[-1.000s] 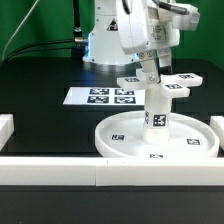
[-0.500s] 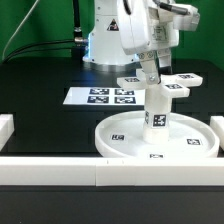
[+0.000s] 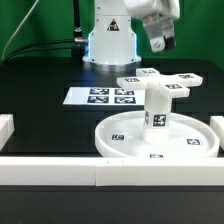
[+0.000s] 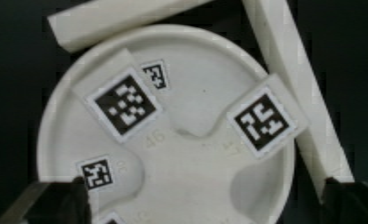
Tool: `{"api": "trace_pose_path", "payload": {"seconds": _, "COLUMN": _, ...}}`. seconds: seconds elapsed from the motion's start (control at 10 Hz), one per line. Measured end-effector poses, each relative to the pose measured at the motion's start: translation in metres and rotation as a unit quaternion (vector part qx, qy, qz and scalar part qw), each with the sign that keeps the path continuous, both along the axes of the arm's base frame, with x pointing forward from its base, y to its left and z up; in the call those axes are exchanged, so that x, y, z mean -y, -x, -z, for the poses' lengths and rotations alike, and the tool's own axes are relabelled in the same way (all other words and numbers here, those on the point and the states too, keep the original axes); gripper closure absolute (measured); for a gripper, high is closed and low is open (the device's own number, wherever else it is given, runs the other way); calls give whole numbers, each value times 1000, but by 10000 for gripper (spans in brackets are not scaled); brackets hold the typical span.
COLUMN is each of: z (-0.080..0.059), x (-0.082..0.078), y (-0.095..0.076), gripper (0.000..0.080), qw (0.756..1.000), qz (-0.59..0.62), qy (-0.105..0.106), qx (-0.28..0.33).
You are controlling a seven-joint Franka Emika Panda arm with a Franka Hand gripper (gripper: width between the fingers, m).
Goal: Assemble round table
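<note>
The large round disc lies on the black table at the exterior view's front right. The short thick leg stands upright on its hub. The cross-shaped piece rests flat on top of the leg. My gripper hangs above the cross-shaped piece, clear of it, and holds nothing. In the wrist view my gripper is open, its dark fingertips wide apart at the frame's edge. White tagged plastic fills that view beneath them.
The marker board lies on the table at the exterior view's left of the disc. Long white border bars run along the front, left and right. The arm's base stands behind.
My gripper was down at the cross-shaped piece on the leg. It has let go and risen well above it. The parts have stayed in place.
</note>
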State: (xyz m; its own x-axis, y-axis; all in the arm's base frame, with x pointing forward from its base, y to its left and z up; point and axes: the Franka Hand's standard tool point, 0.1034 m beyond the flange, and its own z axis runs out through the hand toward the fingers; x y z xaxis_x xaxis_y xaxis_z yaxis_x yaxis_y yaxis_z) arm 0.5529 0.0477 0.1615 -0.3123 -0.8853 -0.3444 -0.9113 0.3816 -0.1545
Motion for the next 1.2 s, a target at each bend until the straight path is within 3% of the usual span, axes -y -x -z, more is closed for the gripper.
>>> {"api": "trace_pose_path", "payload": {"seconds": 1.2, "z": 3, "x": -1, "y": 1, "gripper": 150, "qw": 1000, "qz": -5, "qy": 1, "qx": -1}}
